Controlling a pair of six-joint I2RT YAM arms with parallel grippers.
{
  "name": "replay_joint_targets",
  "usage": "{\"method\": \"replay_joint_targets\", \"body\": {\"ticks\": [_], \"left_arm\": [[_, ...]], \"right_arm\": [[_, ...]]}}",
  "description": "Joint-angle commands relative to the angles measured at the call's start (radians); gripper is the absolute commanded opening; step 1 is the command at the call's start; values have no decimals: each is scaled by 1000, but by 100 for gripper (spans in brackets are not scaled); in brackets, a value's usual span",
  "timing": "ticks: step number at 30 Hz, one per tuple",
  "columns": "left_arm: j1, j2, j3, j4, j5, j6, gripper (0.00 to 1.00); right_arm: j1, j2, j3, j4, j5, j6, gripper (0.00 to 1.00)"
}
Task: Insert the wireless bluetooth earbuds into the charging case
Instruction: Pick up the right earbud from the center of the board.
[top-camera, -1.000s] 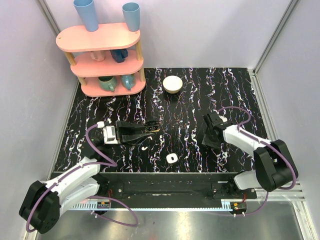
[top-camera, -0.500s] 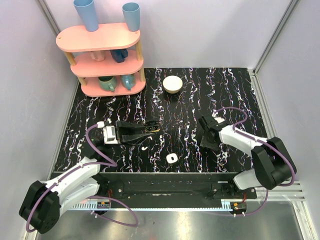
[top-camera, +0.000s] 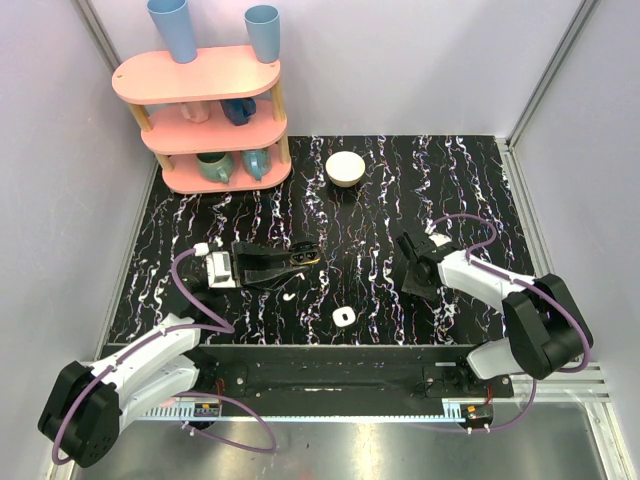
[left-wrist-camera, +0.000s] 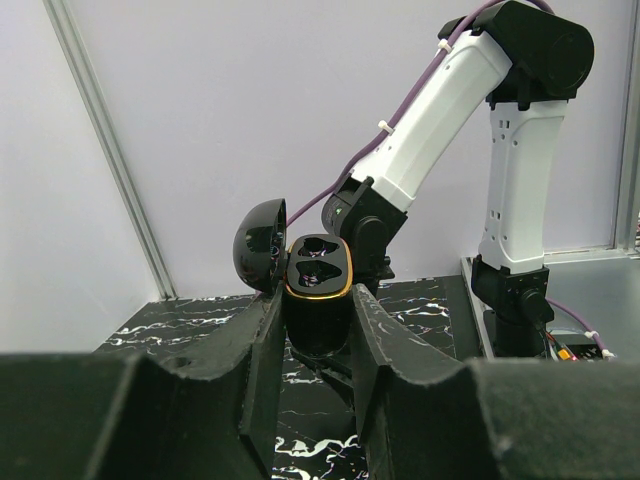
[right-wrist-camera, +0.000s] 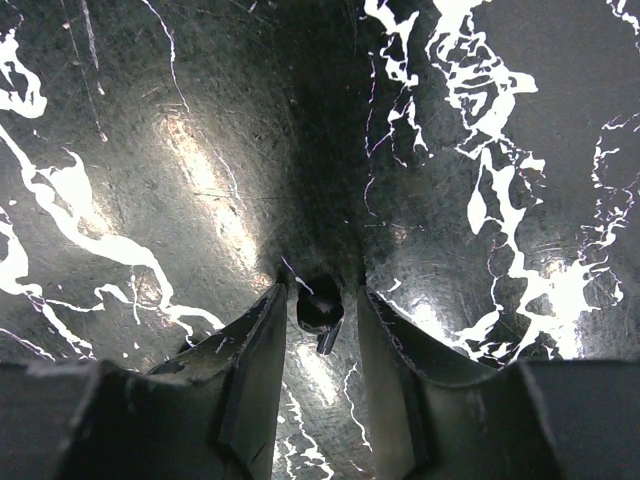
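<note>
My left gripper (left-wrist-camera: 315, 300) is shut on the charging case (left-wrist-camera: 318, 275), a black case with a gold rim. It is held off the table with its lid (left-wrist-camera: 260, 245) swung open to the left. Both of its sockets are empty. From above, the case (top-camera: 303, 256) sits at the tip of the left gripper (top-camera: 296, 258), left of centre. My right gripper (right-wrist-camera: 320, 300) points down at the table with its jaws a little apart. A small black earbud (right-wrist-camera: 320, 310) lies between them, with a gap on each side. Seen from above, the right gripper (top-camera: 412, 268) hides this earbud.
A small white rounded-square piece (top-camera: 342, 317) and a white curved piece (top-camera: 288, 296) lie on the table near the front. A white bowl (top-camera: 345, 168) stands at the back. A pink shelf (top-camera: 210, 120) with mugs and cups fills the back left corner.
The right gripper has shifted slightly left and its jaws have narrowed around the earbud. The left arm and the case have not moved.
</note>
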Motion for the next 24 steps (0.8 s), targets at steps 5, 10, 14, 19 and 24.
{"method": "replay_joint_targets", "body": {"ticks": [5, 10, 14, 19, 24], "left_arm": [[-4, -8, 8, 199, 27, 16, 0], [-4, -7, 8, 197, 27, 16, 0], [-4, -5, 8, 197, 26, 16, 0], [-4, -5, 8, 196, 26, 16, 0], [-4, -7, 8, 196, 27, 16, 0]], "right_arm": [[8, -8, -9, 23, 0, 36, 40], [8, -12, -16, 25, -6, 45, 39], [8, -14, -20, 25, -8, 48, 36], [8, -8, -19, 25, -9, 48, 36], [8, -9, -25, 25, -8, 45, 36]]}}
